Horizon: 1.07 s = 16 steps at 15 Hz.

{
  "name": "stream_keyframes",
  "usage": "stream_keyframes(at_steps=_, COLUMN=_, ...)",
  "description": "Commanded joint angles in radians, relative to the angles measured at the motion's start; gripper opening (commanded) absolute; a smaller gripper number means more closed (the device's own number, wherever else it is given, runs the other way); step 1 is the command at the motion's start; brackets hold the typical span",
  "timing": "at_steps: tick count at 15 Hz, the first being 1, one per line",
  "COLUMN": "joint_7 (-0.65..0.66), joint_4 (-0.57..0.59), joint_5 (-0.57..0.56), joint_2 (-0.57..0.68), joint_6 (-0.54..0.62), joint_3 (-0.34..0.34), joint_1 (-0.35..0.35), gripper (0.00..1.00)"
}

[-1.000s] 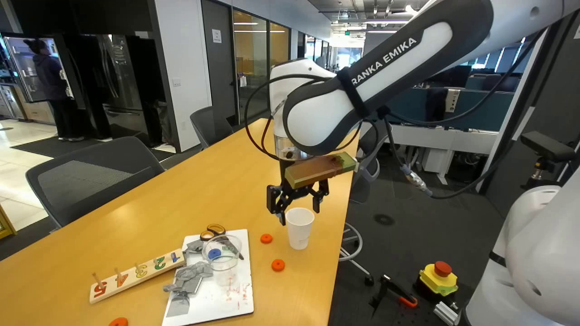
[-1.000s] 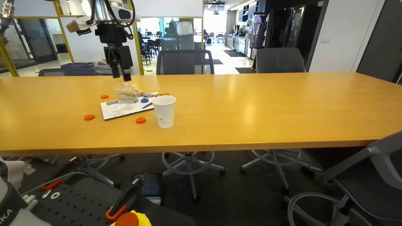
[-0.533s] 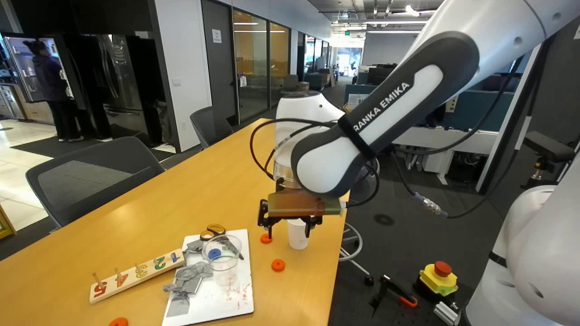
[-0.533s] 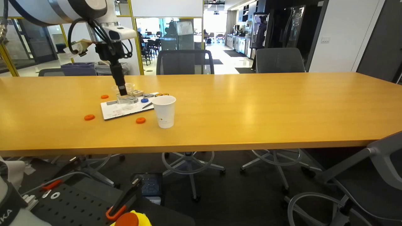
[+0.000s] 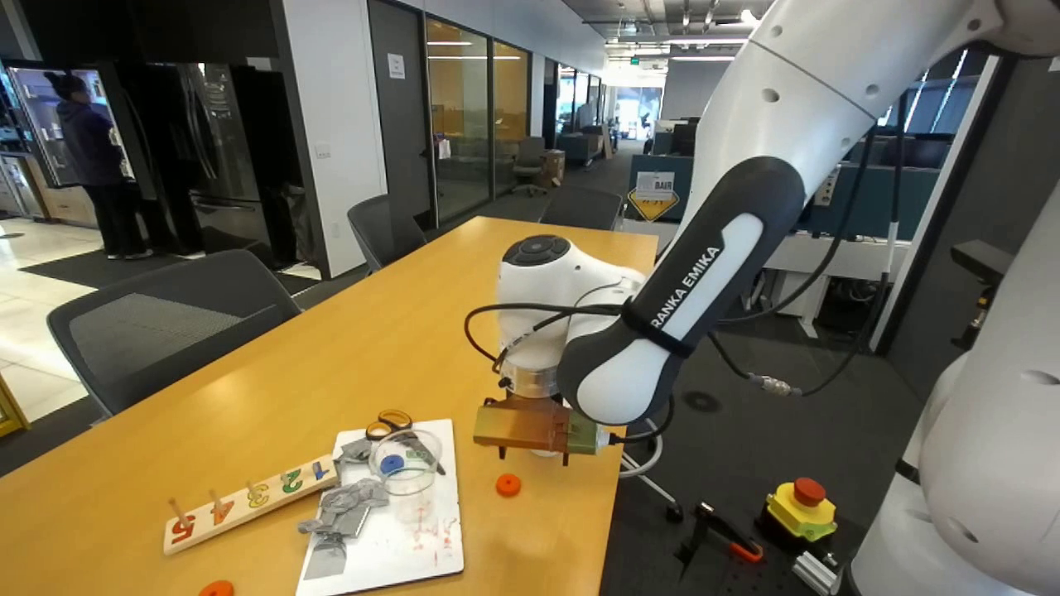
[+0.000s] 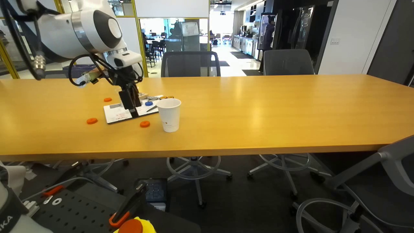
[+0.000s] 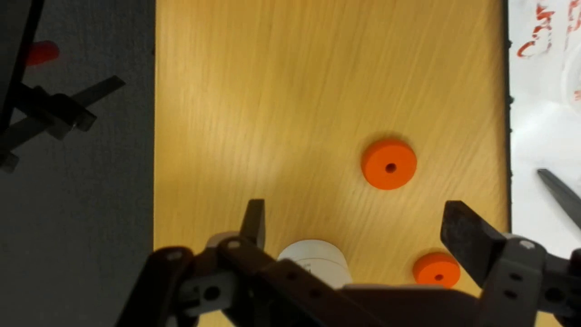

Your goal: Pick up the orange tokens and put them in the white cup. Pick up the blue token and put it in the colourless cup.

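The jaws hung over the counter [image 6: 258, 113], pointing down with a slight lean, spread wide apart and holding nothing. How high their tips stood above the surface could not be told. In the wrist view an orange token [image 7: 388, 159] lay flat on the counter a little ahead of the tips, facing the gap and somewhat closer to the jaw on the side of the whiteboard [image 7: 535, 145]. A second orange token [image 7: 436, 268] showed just inside that same jaw, partly covered. Also in the wrist view, the white cup [image 7: 316, 260] appeared within the span of the jaws, closer to the other jaw, much of it hidden. In an exterior view the white cup [image 6: 169, 116] stood upright on the counter, off to one side of the jaws and apart from them, with the second orange token between.

A third orange token [image 6: 107, 99] lay well apart from the jaws, the whiteboard between. The blue token [image 6: 148, 103] lay on the whiteboard; in an exterior view it showed just beside the jaws, though how near could not be told. The colourless cup [image 5: 416, 465] stood on the whiteboard too, and in an exterior view the blue token showed through its wall.
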Motion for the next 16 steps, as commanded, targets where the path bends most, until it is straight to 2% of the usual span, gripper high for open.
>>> stream_keyframes(at_steps=1, joint_7=0.067, joint_4=0.078, joint_5=-0.028, joint_2=0.122, joint_6=0.006, joint_3=-0.004, joint_1=-0.007, gripper=1.0)
stream_keyframes(at_steps=2, joint_7=0.056, joint_4=0.093, joint_5=-0.004, joint_2=0.152, joint_6=0.02, joint_3=-0.006, joint_1=-0.007, gripper=1.0)
stream_keyframes(at_steps=3, joint_7=0.036, joint_4=0.108, joint_5=0.024, joint_2=0.179, joint_6=0.025, joint_3=-0.075, joint_1=0.058, gripper=1.0)
stream_keyframes(at_steps=8, joint_7=-0.03, joint_4=0.179, joint_5=0.163, joint_2=0.287, joint_6=0.049, joint_3=-0.153, joint_1=0.111, gripper=1.0)
stream_keyframes(at_steps=16, joint_7=-0.201, joint_4=0.182, joint_5=0.398, joint_2=0.299, joint_6=0.107, joint_3=-0.162, joint_1=0.136, gripper=1.0)
